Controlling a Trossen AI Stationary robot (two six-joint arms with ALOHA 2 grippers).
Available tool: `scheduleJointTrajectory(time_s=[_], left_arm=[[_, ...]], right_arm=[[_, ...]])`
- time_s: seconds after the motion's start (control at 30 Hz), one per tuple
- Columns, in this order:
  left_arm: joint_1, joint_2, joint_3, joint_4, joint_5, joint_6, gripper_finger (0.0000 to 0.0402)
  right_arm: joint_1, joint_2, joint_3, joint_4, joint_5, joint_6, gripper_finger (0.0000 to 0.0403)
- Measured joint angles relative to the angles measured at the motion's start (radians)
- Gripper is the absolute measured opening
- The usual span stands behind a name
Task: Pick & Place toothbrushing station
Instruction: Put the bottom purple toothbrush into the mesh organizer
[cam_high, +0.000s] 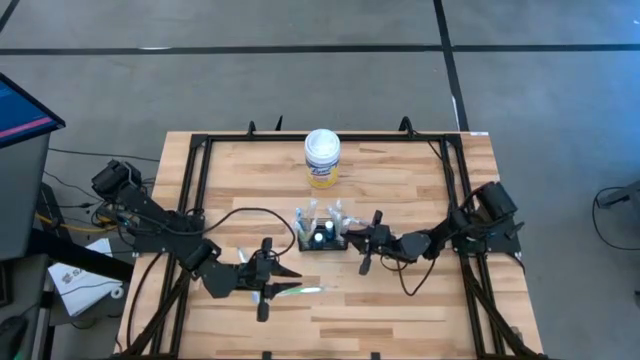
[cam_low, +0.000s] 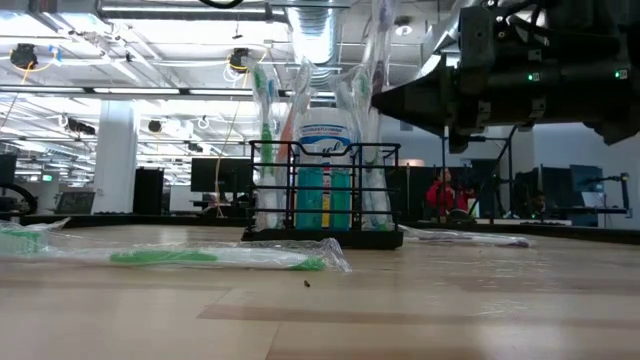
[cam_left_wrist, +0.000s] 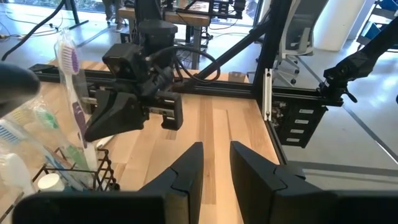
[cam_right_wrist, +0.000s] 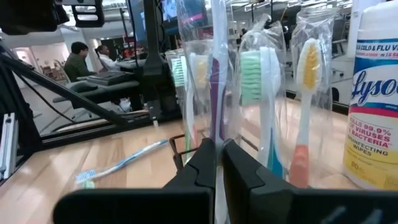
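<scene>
Here, from above, the toothbrushing station (cam_high: 321, 238) sits near the middle of the table (cam_high: 400, 300), a little in front of the white-lidded wipes canister (cam_high: 322, 158), with wrapped brushes standing up out of it. The right gripper (cam_high: 357, 238) reaches in from the right and meets the caddy's right edge; the left gripper (cam_high: 285, 272) hangs nearer the front, high over a wrapped green toothbrush (cam_high: 300, 290) lying flat on the wood. At table height, the caddy (cam_low: 325, 195) stands upright, brushes and two small blue-green bottles inside it, and the green brush (cam_low: 215, 258) lies in its clear sleeve in front; a dark arm looms at upper right. Past the left wrist, its fingers (cam_left_wrist: 189, 168) stand narrowly apart with nothing between them, probably poised for the loose brush; the right arm's head (cam_left_wrist: 134, 93) shows beyond, beside a purple brush (cam_left_wrist: 73, 93). Past the right wrist, the fingers (cam_right_wrist: 205, 163) are pinched together on a clear-wrapped purple brush (cam_right_wrist: 216, 74) that stands among the others, seemingly steadying or seating it in the caddy; the canister (cam_right_wrist: 376, 93) stands just beside.
</scene>
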Motion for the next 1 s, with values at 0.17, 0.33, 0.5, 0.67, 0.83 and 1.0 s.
scheduleJointTrajectory(time_s=[0.17, 0.33, 0.5, 0.67, 0.83, 1.0], left_arm=[[0.0, 0.0, 0.0, 0.0, 0.0, 0.0, 0.0074], [0.0, 0.0, 0.0, 0.0, 0.0, 0.0, 0.0074], [0.0, 0.0, 0.0, 0.0, 0.001, 0.0, 0.0074], [0.0, 0.0, 0.0, 0.0, 0.001, 0.0, 0.0074], [0.0, 0.0, 0.0, 0.0, 0.001, 0.0, 0.0074], [0.0, -0.001, 0.0, 0.0, 0.004, 0.0, 0.0074]], right_arm=[[0.002, -0.003, 0.0, -0.007, 0.0, -0.009, 0.0004], [-0.002, -0.003, 0.0, -0.058, 0.0, 0.027, 0.0005], [-0.005, -0.003, 0.0, -0.059, 0.0, 0.038, 0.001], [-0.005, -0.003, 0.0, -0.061, -0.001, 0.06, 0.0042], [-0.006, -0.003, 0.0, -0.061, -0.007, 0.066, 0.0062], [-0.012, -0.003, 0.0, -0.067, -0.018, 0.066, 0.0067]])
